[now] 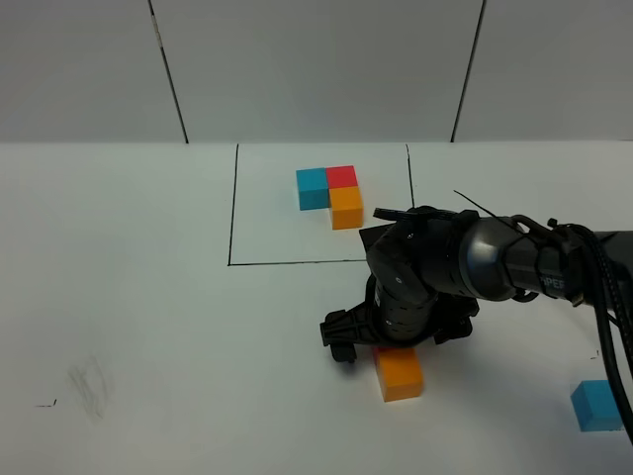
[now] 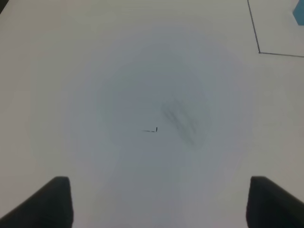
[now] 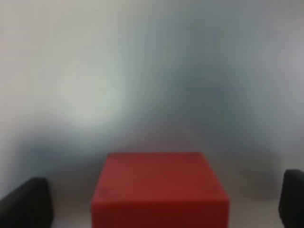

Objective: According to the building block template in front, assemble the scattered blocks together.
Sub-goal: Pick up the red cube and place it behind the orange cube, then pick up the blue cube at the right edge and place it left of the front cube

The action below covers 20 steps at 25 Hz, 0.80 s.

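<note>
Now, from the high camera: the building block template (image 1: 334,192) sits at the back of the white table (image 1: 148,297) inside its black frame (image 1: 231,208), an L of blue, red and orange. The right arm (image 1: 475,262) reaches across the middle, its wrist low over the table just in front of the frame. The loose orange cube (image 1: 400,374) lies right at the near edge of that wrist, and the loose light blue cube (image 1: 596,405) sits well apart at the far right. Over to the left wrist camera: the left gripper (image 2: 161,194) hangs above bare table, fingers (image 2: 54,202) spread wide with nothing between them, a grey smudge (image 2: 183,123) and a small black mark (image 2: 152,130) below, a frame corner off to one side. And the right wrist camera: the right gripper (image 3: 159,202) straddles the red cube (image 3: 159,185), which rests on the table between the fingertips (image 3: 26,204), with clear gaps either side, so the fingers are spread and gripping nothing.
</note>
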{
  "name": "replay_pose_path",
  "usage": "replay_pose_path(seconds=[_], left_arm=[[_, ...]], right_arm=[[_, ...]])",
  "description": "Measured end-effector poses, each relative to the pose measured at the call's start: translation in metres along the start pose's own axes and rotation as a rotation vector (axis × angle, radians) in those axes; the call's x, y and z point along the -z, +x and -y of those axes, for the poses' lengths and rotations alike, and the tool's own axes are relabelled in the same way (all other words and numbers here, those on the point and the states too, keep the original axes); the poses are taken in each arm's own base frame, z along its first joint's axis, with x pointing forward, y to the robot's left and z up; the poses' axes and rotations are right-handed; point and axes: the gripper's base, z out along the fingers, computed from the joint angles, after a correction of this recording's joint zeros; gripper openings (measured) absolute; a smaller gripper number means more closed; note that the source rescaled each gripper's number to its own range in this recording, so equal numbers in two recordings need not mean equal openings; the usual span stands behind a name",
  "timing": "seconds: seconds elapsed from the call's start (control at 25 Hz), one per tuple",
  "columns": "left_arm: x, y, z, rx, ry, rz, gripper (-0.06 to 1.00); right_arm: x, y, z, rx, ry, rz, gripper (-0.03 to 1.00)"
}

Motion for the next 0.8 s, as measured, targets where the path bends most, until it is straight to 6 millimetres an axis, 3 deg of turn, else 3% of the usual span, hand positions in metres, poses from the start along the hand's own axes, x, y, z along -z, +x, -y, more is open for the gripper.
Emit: replay_pose_path(seconds=[0.28,0.4,0.52,0.8], left_arm=[[0.000,0.000,0.000,0.000,0.000,0.000,0.65],[0.000,0.000,0.000,0.000,0.000,0.000,0.65],[0.000,0.000,0.000,0.000,0.000,0.000,0.65],[0.000,0.000,0.000,0.000,0.000,0.000,0.65]], right_arm=[[0.002,0.000,0.001,0.013,0.013,0.002,1.00],[0.015,-0.003,0.002,0.018,0.000,0.028,1.00],[0.042,-0.010,0.002,0.029,-0.031,0.092,1.00],[0.131,-0.030,0.010,0.129,-0.078,0.314,0.94]])
